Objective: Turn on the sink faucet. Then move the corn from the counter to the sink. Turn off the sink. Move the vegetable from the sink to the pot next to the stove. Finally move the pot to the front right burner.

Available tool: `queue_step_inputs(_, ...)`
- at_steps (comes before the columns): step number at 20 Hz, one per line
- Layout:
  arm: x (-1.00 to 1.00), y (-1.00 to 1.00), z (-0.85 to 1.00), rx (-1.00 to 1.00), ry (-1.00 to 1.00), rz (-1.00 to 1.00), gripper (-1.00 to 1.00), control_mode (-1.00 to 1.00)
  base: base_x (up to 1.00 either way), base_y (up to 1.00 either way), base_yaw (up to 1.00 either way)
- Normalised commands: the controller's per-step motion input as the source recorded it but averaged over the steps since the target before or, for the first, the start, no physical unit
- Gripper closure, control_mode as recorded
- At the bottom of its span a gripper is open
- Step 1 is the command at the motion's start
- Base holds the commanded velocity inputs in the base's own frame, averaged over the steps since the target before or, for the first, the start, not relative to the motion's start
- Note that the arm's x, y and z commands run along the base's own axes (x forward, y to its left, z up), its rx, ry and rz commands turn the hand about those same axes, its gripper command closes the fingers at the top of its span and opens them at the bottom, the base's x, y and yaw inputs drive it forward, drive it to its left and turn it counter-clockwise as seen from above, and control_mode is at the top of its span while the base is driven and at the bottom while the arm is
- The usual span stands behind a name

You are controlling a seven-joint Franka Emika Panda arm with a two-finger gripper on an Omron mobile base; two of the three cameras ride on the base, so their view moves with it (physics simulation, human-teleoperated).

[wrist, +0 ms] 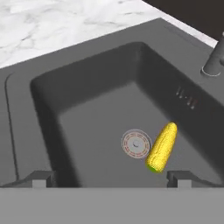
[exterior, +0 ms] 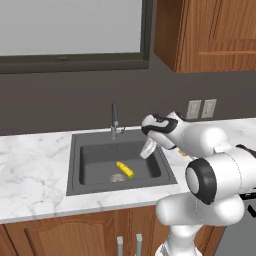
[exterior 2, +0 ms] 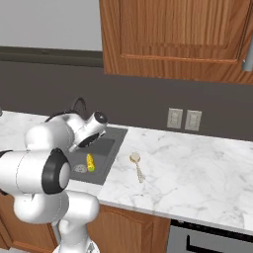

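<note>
Down in the sink (exterior: pixel 90 165) the corn (exterior: pixel 125 169) is lying flat on the basin floor, right beside the round drain (exterior: pixel 117 177), greenish end toward the front. The gripper (wrist: pixel 107 179) hangs above the basin with its jaws spread as wide as they go and nothing between them.

I can't see any water running, and whether the sink faucet (exterior: pixel 114 120) lever is on or off is too small to tell, so I'd check that before anything else. If it's off already, the step in hand looks like picking the cob back out. I'd drop straight down over its middle, line the fingers across the short width rather than along its length, and stay clear of the drain. It's round, so it could roll away if only one finger touches first.
</note>
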Motion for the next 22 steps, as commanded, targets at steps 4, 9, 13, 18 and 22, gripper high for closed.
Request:
queue_step_inputs(4,-0.11,0.12,0.00,-0.06,0.28,-0.18,-1.00,-1.00,0.00,0.00,0.00)
queue_step_inputs(9,-0.10,0.17,-0.06,-0.06,0.25,-0.22,-1.00,-1.00,0.00,0.00,0.00)
queue_step_inputs(13,-0.02,0.23,-0.16,-0.09,0.23,-0.24,-1.00,-1.00,0.00,0.00,0.00)
queue_step_inputs(18,0.07,0.04,-0.27,-0.11,0.07,-0.07,-1.00,-1.00,0.00,0.00,0.00)
queue_step_inputs(22,0.26,0.02,-0.35,-0.19,0.01,-0.05,-1.00,-1.00,0.00,0.00,0.00)
